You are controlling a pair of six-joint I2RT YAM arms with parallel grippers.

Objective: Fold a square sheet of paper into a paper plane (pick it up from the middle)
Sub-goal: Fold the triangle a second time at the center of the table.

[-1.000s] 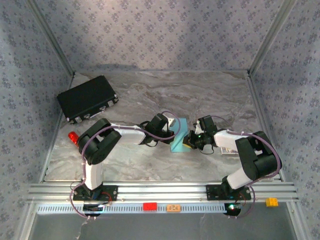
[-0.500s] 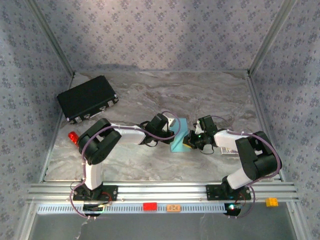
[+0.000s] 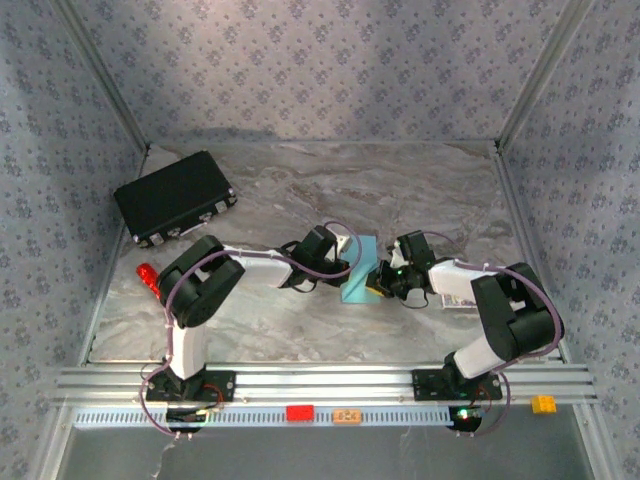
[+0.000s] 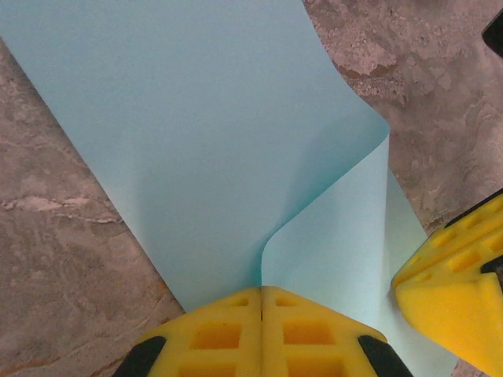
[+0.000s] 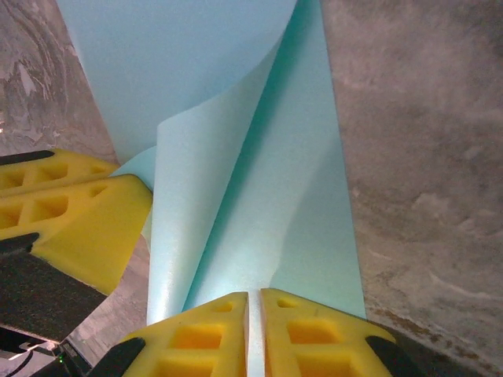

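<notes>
The square sheet of paper (image 3: 358, 270) is light cyan-blue and stands curled between my two arms at the middle of the table. My left gripper (image 3: 345, 264) is shut on one edge of it; in the left wrist view its yellow fingertips (image 4: 262, 290) meet with the sheet (image 4: 196, 133) pinched between them and bending away in a soft fold. My right gripper (image 3: 379, 280) is slightly open at the opposite edge. In the right wrist view the paper (image 5: 267, 188) runs into the thin slit between the right gripper's (image 5: 254, 297) pads. Each wrist view catches the other gripper's yellow finger (image 4: 452, 290) (image 5: 86, 220) close by.
A black rectangular case (image 3: 175, 198) lies at the back left. A small red stick (image 3: 146, 273) sits by the left edge. A white flat item (image 3: 456, 300) lies under the right arm. Small coloured blocks (image 3: 299, 412) sit on the front rail. Marbled table (image 3: 400, 190) extends behind.
</notes>
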